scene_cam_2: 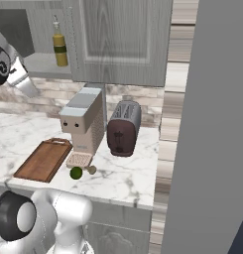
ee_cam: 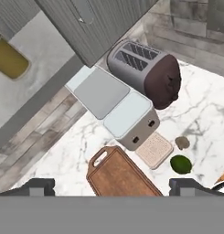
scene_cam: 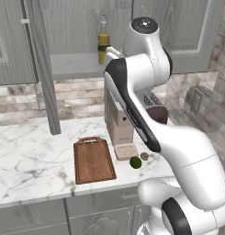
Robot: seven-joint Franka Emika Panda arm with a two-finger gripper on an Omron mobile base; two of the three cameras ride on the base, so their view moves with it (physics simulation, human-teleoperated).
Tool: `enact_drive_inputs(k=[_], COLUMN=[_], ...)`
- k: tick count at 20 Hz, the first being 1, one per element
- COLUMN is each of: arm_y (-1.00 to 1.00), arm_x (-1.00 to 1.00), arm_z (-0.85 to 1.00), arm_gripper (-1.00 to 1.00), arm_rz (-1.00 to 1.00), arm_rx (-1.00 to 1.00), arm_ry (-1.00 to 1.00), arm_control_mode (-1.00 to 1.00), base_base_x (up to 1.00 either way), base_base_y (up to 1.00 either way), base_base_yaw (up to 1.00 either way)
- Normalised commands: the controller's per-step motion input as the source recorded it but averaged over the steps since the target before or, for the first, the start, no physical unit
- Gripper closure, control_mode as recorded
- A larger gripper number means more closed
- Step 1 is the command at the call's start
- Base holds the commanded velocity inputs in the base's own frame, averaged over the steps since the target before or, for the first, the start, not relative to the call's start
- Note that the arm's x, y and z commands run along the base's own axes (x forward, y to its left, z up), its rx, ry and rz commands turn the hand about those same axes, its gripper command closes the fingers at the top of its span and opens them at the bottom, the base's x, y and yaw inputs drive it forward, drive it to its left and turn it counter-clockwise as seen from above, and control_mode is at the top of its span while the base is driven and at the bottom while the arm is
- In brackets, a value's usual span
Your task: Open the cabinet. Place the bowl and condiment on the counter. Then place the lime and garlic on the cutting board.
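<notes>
Lime (scene_cam: 135,162) and garlic (scene_cam: 144,156) sit on my desk (scene_cam: 31,151) just right of the cutting board (scene_cam: 93,160), not yet moved. Cabinet (scene_cam: 45,69) is open; condiment bottle (scene_cam: 103,44) remains shelved. My end effector (ee_cam: 111,186) is released, empty.
</notes>
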Motion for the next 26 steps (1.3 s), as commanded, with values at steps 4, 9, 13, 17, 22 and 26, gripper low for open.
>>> enact_drive_inputs(k=[4, 9, 13, 17, 22, 26], arm_y=[-0.42, -0.39, -0.37, -0.28, -0.14, -0.04], arm_x=[0.02, 0.03, 0.00, 0.00, 0.00, 0.02], arm_z=[0.00, 0.00, 0.00, 0.00, 0.07, 0.11], arm_gripper=[-1.00, -1.00, -1.00, -1.00, -1.00, -1.00], arm_rz=[0.00, 0.05, 0.12, 0.13, 0.12, 0.10], arm_rx=[-0.14, -0.11, -0.09, -0.06, -0.03, -0.03], arm_ry=[0.03, 0.00, 0.00, 0.00, 0.00, 0.00], arm_control_mode=[-1.00, -1.00, -1.00, -1.00, -1.00, -1.00], base_base_x=[0.00, 0.00, 0.00, 0.00, 0.00, 0.00], base_base_y=[0.00, 0.00, 0.00, 0.00, 0.00, 0.00], base_base_yaw=[0.00, 0.00, 0.00, 0.00, 0.00, 0.00])
